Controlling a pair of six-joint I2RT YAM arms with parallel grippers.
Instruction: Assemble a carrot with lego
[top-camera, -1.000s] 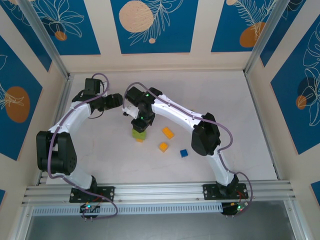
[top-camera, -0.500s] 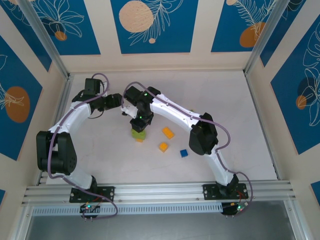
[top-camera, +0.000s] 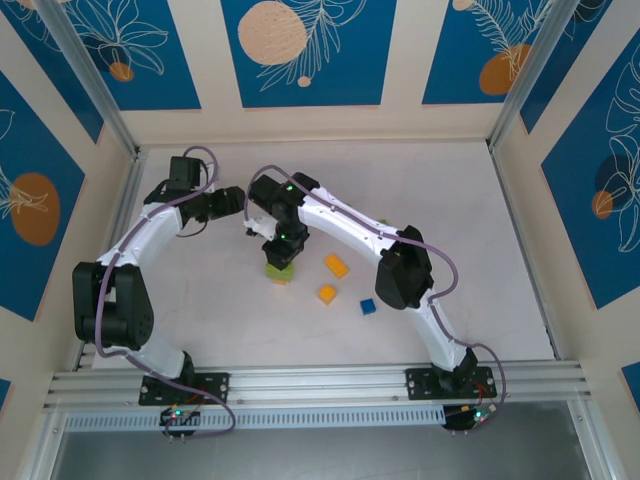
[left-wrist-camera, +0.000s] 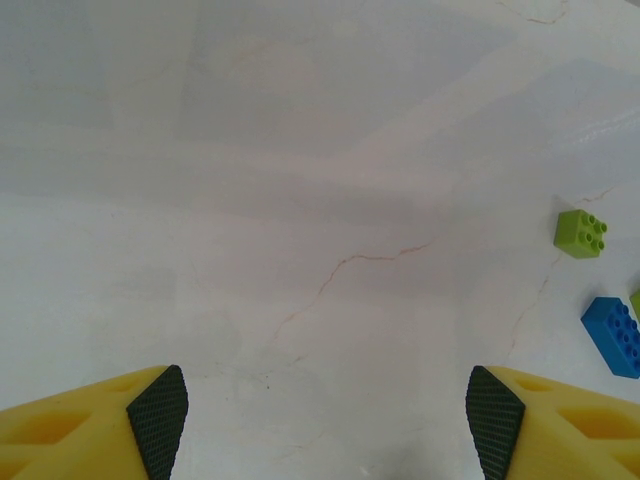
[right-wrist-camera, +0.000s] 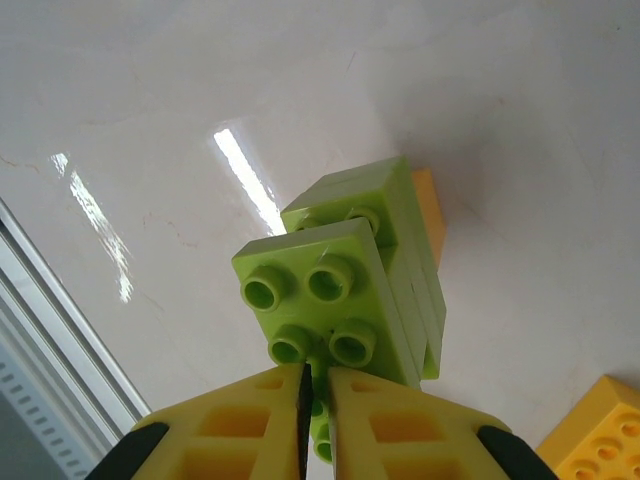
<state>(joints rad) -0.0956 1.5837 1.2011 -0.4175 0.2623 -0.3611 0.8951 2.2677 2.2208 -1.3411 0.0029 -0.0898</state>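
Lego: 1 lime stack (top-camera: 278, 268), 2 orange bricks (top-camera: 336, 265) (top-camera: 326, 293), 1 blue (top-camera: 368, 306); left gripper (left-wrist-camera: 325, 415) spread, right gripper (right-wrist-camera: 318, 385) clenched.

Right arm elbow (top-camera: 402, 272): displaced a little to the left in small steps over the last second, the purple cable (top-camera: 452, 272) looping off it drawn leftward with it. Right gripper (top-camera: 280, 254): wrist and fingers almost in place while poised at the top of the lime green lego stack (top-camera: 278, 270). Extent of change: slight, confined to this one arm.
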